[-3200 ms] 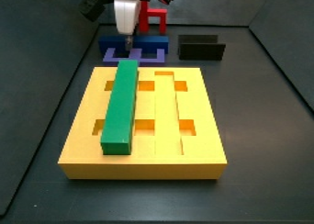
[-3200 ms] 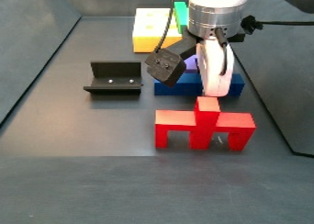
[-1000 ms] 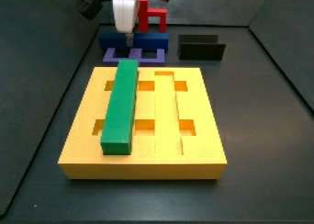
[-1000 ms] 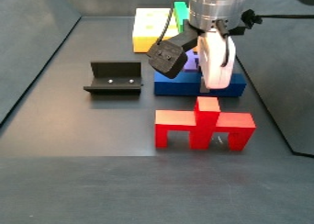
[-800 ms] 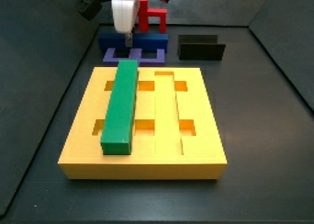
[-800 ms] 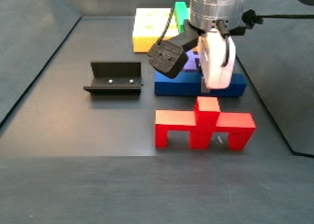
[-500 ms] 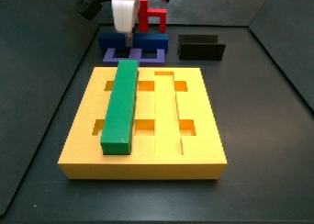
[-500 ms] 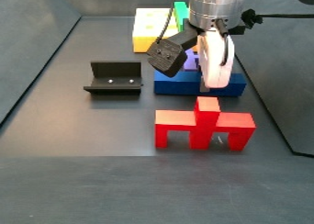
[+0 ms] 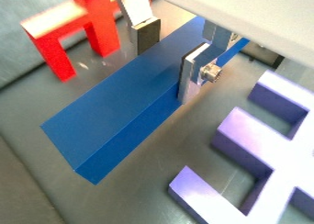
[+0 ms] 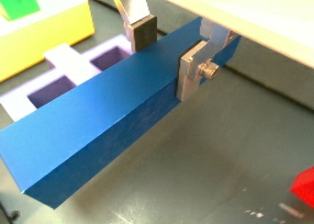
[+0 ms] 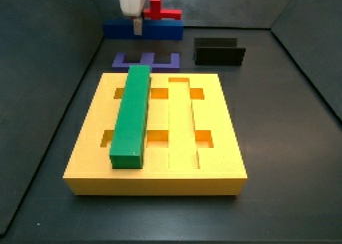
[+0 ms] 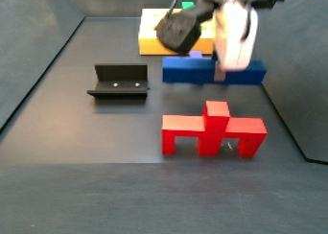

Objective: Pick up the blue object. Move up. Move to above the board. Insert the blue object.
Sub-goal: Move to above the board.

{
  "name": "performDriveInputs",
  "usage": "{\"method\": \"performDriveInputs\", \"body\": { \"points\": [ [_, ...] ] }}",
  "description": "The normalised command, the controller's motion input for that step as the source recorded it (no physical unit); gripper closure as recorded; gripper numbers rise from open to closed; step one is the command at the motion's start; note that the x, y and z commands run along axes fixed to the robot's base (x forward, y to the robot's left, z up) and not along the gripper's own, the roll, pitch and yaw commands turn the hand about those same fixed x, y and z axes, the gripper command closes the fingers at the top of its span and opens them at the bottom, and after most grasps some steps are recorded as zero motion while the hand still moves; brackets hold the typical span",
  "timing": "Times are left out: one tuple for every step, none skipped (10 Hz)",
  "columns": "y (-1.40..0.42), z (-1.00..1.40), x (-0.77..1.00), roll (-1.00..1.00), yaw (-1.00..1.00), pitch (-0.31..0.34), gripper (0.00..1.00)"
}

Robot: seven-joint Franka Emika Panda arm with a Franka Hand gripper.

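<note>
**Blue bar lifted clear of the floor, board holding only the green bar**

In a side view the board [image 11: 156,138] lies in the foreground with its two lengthwise grooves. The left groove is filled by the green bar [image 11: 131,115], lying flat along it; the right groove and the square cut-outs hold nothing. Beyond the board's far edge the purple-blue notched block [image 11: 147,60] rests on the floor, and to its right stands the fixture [image 11: 219,52].

The gripper [image 11: 130,10] is at the far end of the table, beyond the notched block, its fingers closed on the blue object [image 11: 142,29], which hangs level in the air with the red block [image 11: 158,8] showing behind it. In both wrist views the silver fingers [image 10: 193,66] press against the long sides of the bar [image 9: 135,100] near its middle, with no gap to be seen.

In a side view, from left to right: the fixture [image 12: 117,81] on the floor, the red block [image 12: 213,130] nearer the camera, and the blue bar [image 12: 214,71] held above the floor behind it by the gripper [image 12: 233,46].

Half a second ago the bar sat on the floor just behind the notched block; now it and the gripper have risen.
</note>
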Motion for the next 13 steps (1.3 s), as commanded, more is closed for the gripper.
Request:
{"method": "performDriveInputs", "body": {
  "points": [
    [0.00, 1.40, 0.00, 0.00, 0.00, 0.000, 1.00],
    [0.00, 1.40, -0.01, -0.01, 0.00, 0.021, 1.00],
    [-0.01, 1.40, -0.03, -0.02, 0.00, 0.033, 1.00],
    [0.00, 1.40, 0.00, -0.04, 0.00, 0.002, 1.00],
    [0.00, 1.40, 0.03, -0.05, 0.00, 0.016, 1.00],
    [0.00, 1.40, 0.03, -0.07, -0.01, 0.060, 1.00],
    [0.00, 0.80, 0.01, -0.07, -0.01, 0.051, 1.00],
    [0.01, 0.33, 0.03, -0.07, 0.00, 0.041, 1.00],
    [-1.40, 0.19, 0.38, 0.01, 1.00, 0.013, 1.00],
    [-1.40, 0.18, 0.37, 0.02, 1.00, 0.014, 1.00],
    [-1.40, 0.19, 0.38, 0.03, 1.00, 0.022, 1.00],
    [-1.40, 0.19, 0.40, 0.02, 1.00, 0.027, 1.00],
    [-1.40, 0.19, 0.41, 0.02, 1.00, 0.035, 1.00]
  ]
}}
